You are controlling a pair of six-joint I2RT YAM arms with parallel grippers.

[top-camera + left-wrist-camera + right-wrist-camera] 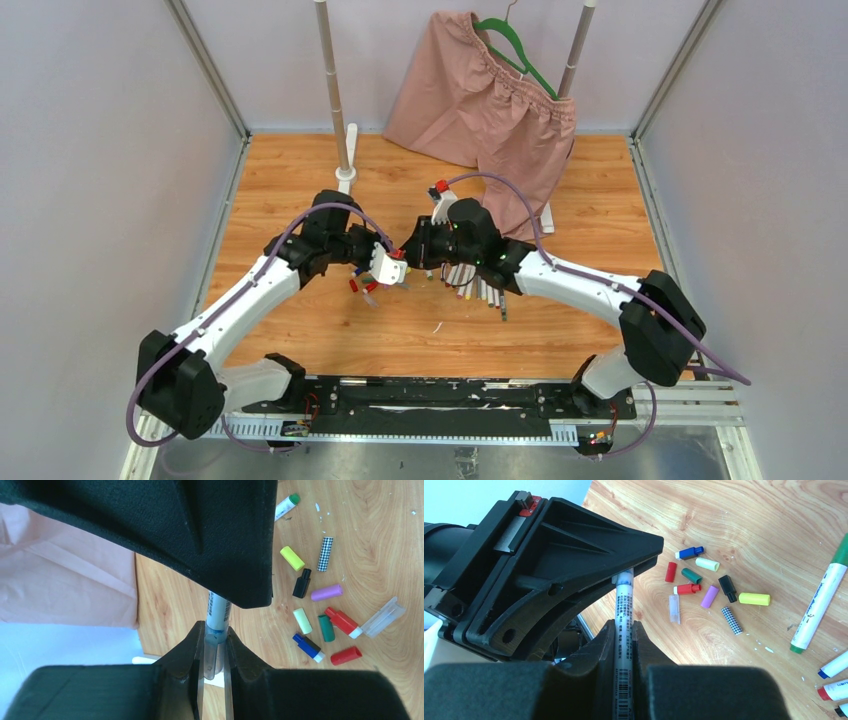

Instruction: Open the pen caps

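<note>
One white pen (623, 605) spans the gap between my two grippers above the table. My right gripper (624, 630) is shut on its printed barrel. My left gripper (216, 645) is shut on the clear pen cap (214, 655) at the barrel's blue-tinted end (218, 612). I cannot tell whether that cap has come free. In the top view the left gripper (390, 265) and right gripper (420, 245) face each other, almost touching. Several loose pen caps lie on the wood, among them yellow (292, 558), black (301, 583), purple (326, 592), red (346, 655) and blue (689, 553).
A row of other pens (480, 285) lies under the right arm, and a larger green-ended marker (819, 605) lies to the right. Pink shorts (480, 100) on a green hanger hang from a rack with posts (335, 90) at the back. Walls enclose the table on three sides.
</note>
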